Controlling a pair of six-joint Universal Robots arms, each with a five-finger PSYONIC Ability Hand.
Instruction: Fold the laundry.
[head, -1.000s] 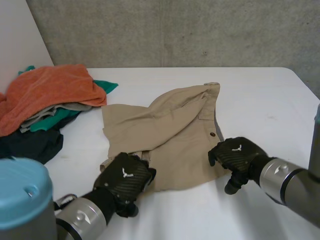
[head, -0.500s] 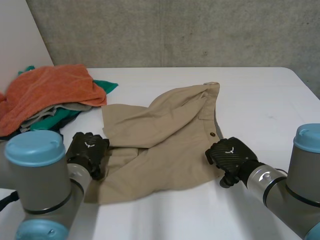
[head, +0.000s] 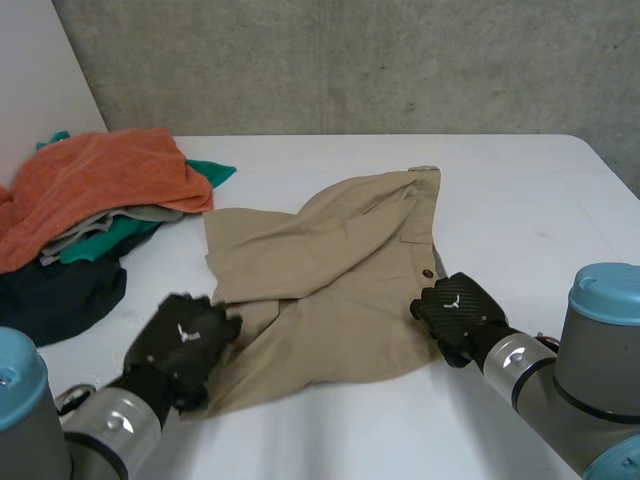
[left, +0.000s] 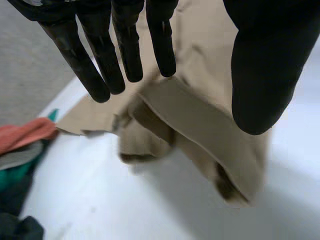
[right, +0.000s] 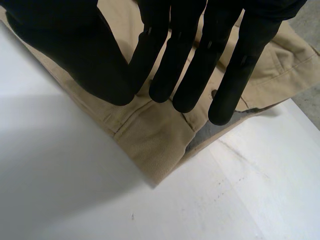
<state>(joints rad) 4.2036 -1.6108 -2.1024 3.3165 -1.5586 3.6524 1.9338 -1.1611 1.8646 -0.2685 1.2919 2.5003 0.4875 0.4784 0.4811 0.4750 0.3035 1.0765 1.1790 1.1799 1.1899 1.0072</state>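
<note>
Closing in on the tan shorts (head: 330, 280) lying mid-table (head: 520, 190), the left hand (head: 185, 345) has swung back to the near-left hem and the right hand (head: 455, 310) has edged toward the near-right corner. Both show straight, parted fingers gripping nothing, a fresh fold apparently pending.

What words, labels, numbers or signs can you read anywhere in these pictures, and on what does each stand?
No words or numbers can be read anywhere.
A small white mark, not lettering, stands on the back of the left hand and of the right hand.
The beige trousers show a button but no label.
</note>
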